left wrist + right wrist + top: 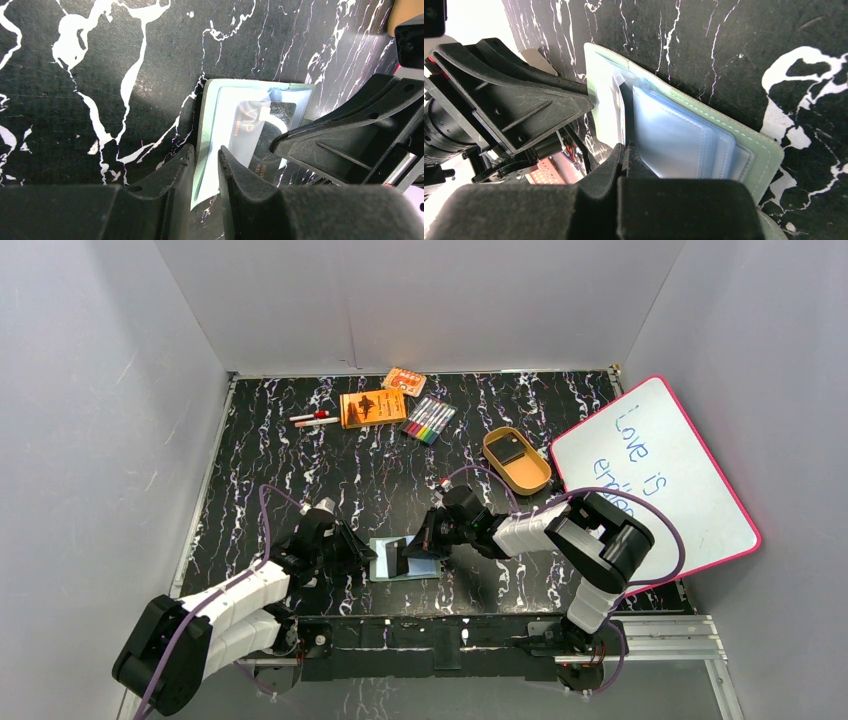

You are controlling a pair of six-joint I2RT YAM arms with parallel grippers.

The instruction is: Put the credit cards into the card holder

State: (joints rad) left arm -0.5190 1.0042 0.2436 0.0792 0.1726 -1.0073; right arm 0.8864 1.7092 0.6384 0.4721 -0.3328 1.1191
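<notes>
The sage-green card holder (425, 568) lies open on the black marbled table, between the two arms. My left gripper (358, 555) is shut on its left cover and a clear sleeve (206, 162). One dark credit card (265, 127) with VIP lettering sits partly inside that clear sleeve. My right gripper (624, 151) is shut on this card's near edge, pale blue sleeves (674, 140) fanned to its right. In the top view the right gripper (418, 538) hangs over the holder's middle. Another dark credit card (511, 450) rests in the tan tray.
The tan oval tray (531, 481) stands right of centre, beside a pink-edged whiteboard (660, 470). At the back lie two orange boxes (372, 407), a pack of markers (430, 420) and two pens (315, 420). Grey walls close in three sides.
</notes>
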